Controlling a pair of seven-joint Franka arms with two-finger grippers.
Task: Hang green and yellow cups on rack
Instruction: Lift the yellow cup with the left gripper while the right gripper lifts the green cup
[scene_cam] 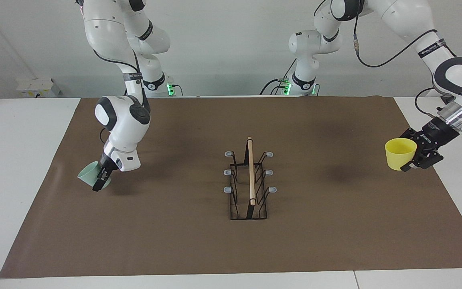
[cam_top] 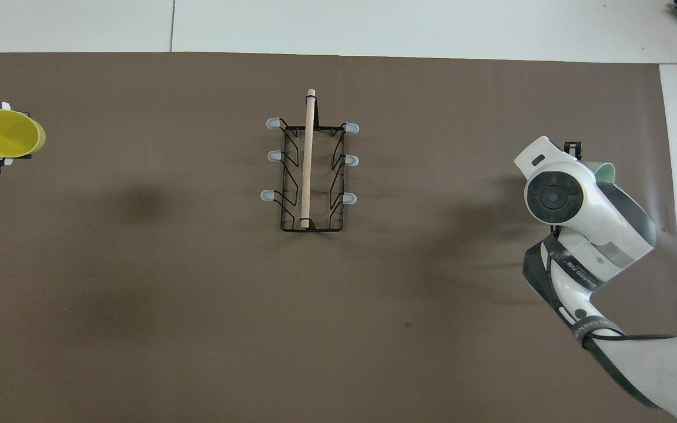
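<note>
The rack [scene_cam: 248, 182] stands in the middle of the brown mat [scene_cam: 315, 241] on the table [scene_cam: 14, 180], and all six of its grey prongs are bare. No cup hangs on it yet.

The right tool [scene_cam: 99, 180] is squeezed on the green cup [scene_cam: 88, 173]. It holds the cup tipped on its side, low over the mat and well apart from the rack, toward the right arm's end of the table. The cup's open mouth points away from the rack.

The left tool [scene_cam: 414, 158] is squeezed on the yellow cup [scene_cam: 399, 153]. This cup is up in the air with its mouth up, over the edge of the mat, well apart from the rack toward the left arm's end of the table.

I think the job is just at its start: both cups are picked up and must now be carried to the rack. To do it well, each arm should turn its cup so the open mouth faces a prong, then slide the cup gently over the grey tip on its own side. One arm should go at a time so they do not bump. Only let go once the cup sits on the prong and does not wobble
</note>
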